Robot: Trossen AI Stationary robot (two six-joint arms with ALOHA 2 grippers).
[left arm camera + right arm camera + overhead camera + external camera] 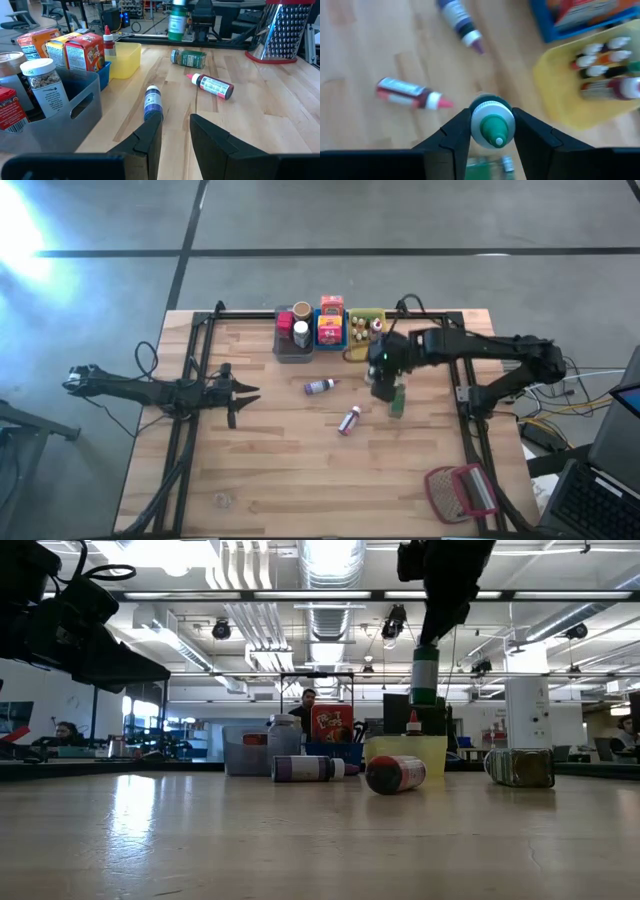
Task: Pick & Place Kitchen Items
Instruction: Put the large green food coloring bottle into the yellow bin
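Overhead, right gripper [385, 376] hangs over the desk [300, 470] beside the yellow bin [357, 352]. Level with the desk, the green bottle [424, 675] hangs upright, clear of the wood. From the right wrist, jaws are clamped on its white neck. Left gripper [172, 131] waits, jaws seemingly slightly apart, before the purple bottle [152, 101].

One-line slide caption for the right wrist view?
Right gripper clamps a green-capped bottle above the wooden table, near a yellow bin of small bottles.
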